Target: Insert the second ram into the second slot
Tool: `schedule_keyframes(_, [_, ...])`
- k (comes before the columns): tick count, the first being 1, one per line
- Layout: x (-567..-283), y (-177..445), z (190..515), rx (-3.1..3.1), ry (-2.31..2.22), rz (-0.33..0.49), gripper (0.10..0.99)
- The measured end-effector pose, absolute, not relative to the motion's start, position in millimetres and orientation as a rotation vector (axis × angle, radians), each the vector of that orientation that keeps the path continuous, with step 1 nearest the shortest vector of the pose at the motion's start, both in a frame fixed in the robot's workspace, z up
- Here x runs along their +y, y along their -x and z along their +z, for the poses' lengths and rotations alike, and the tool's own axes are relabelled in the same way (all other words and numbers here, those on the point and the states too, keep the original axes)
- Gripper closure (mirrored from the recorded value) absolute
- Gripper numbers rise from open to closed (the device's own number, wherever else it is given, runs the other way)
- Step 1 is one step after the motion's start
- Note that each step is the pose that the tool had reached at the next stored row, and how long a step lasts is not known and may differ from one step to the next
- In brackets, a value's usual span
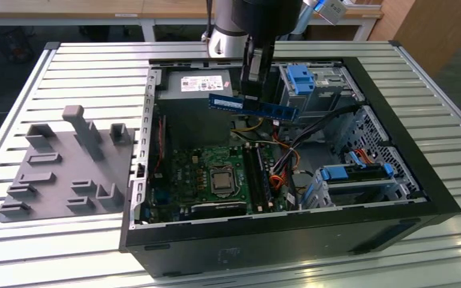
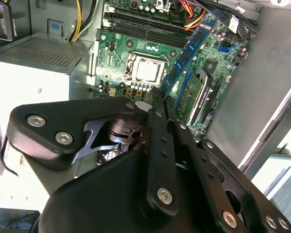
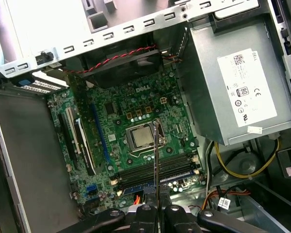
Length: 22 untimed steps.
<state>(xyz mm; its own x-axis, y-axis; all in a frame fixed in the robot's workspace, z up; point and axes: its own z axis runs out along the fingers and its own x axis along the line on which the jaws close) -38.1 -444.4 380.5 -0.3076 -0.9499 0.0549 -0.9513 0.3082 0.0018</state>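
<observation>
One slatted metal counter (image 1: pixel 70 66) across the whole exterior view. On it, right of centre, an open black computer case (image 1: pixel 422 198) lying on its side, insides up. At the exterior view's left, just beside the case, a grey moulded fixture (image 1: pixel 62 162) with upright posts and pockets. From the top middle of the frame, the arm (image 1: pixel 254 18) reaching down over the case.

Inside the case, toward the upper left of the opening, a grey power supply (image 1: pixel 194 84) with a white label. Lower in the frame, the green motherboard (image 1: pixel 182 174).

Fingers (image 1: pixel 251 72) closed tight on the second ram (image 1: pixel 283 111), pinching it near mid-length. Blue stick held roughly level in the air, upper middle of the frame, above the cables and apart from the motherboard, not yet in a slot.

In both wrist views, the same fingers (image 2: pixel 157 121) (image 3: pixel 144 213) clamped on the stick (image 2: pixel 189 48) (image 3: pixel 156 155), seen edge-on in the first wrist view, with the board beyond it. On that board, long dark memory slots (image 1: pixel 256 174) (image 2: pixel 136 22) (image 3: pixel 179 170) just beside the square processor socket (image 1: pixel 221 179) (image 2: pixel 146 69) (image 3: pixel 140 137).
</observation>
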Motion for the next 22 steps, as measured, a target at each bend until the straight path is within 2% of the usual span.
schedule_keyframes(22, [-444.4,38.1,380.5,-2.526,-1.789,0.047,0.949])
